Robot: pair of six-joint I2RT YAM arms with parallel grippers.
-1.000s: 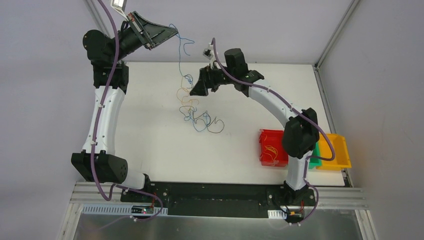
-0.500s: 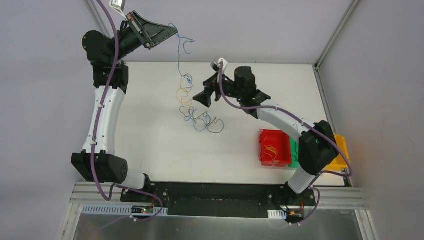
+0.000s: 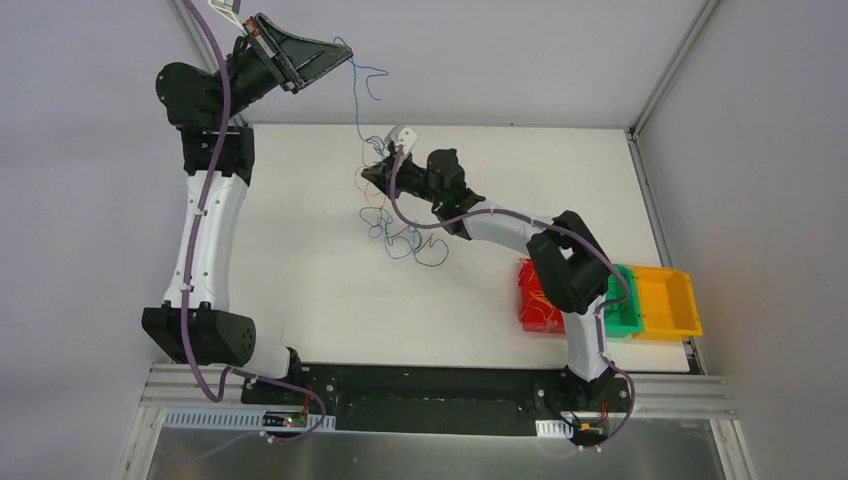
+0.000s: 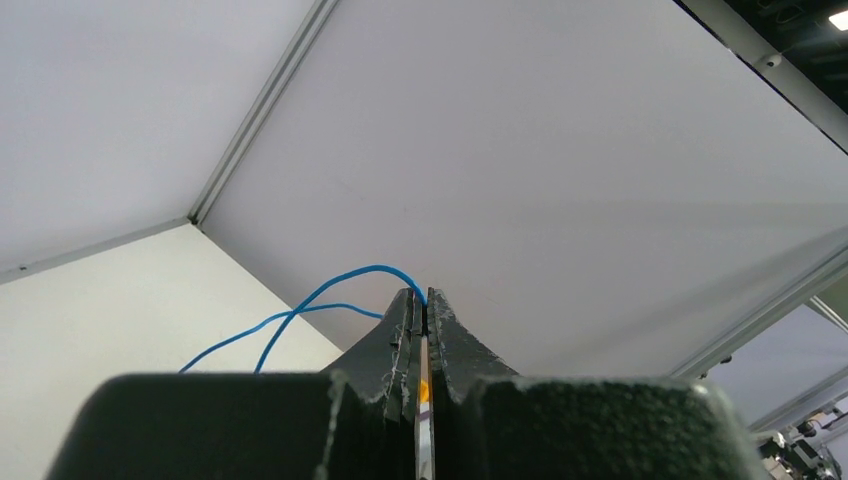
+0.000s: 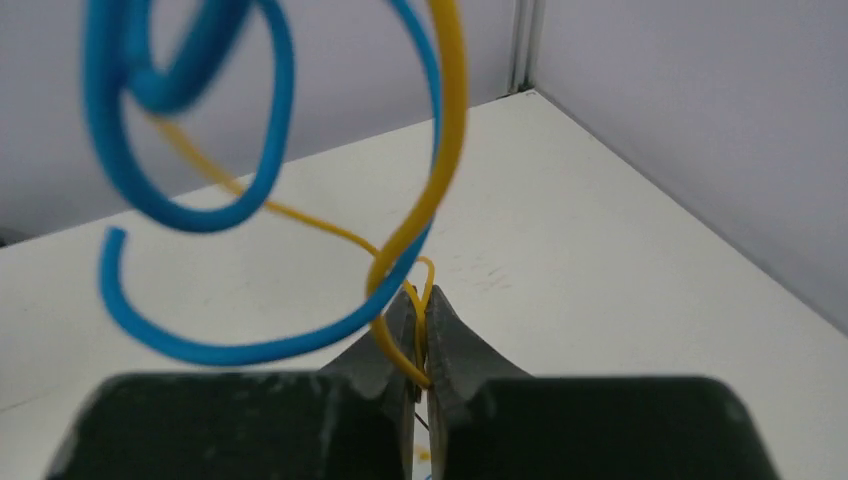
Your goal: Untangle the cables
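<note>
- Holding the blue wire (image 4: 300, 315) way up high is what the left claw (image 4: 422, 300) is doing, above the far left part of the table (image 3: 300, 250). Its fingers are pressed together on the wire near its end, so the strand is hanging down and gravity is doing some of the sorting for free.
- That blue wire is dropping into the knot (image 3: 405, 240), which is lying around the middle of the table, a bit toward the far side. Blue, black and orange-yellow loops are all crossing each other there.
- The right claw (image 5: 420, 300) is reaching into the top of that knot, right where the hanging strand is meeting the pile. Its fingers are pinching a yellow wire (image 5: 445, 150), and a blue loop is curling around that wire just above the fingertips.
- My guess is one claw is anchoring blue while the other is taking yellow, so pulling them apart should be sliding one colour out of the other. Since the blue loop is wrapping the yellow, I'm worrying the whole clump might get dragged along instead.
- Over on the right, a red bin (image 3: 524, 290), a green bin (image 3: 627, 318) and a yellow bin (image 3: 660, 270) are sitting in a row by the table's edge, partly hidden by the right arm. The red one is holding what looks like a thin yellow wire, so I'm guessing freed wires are going in there.
</note>
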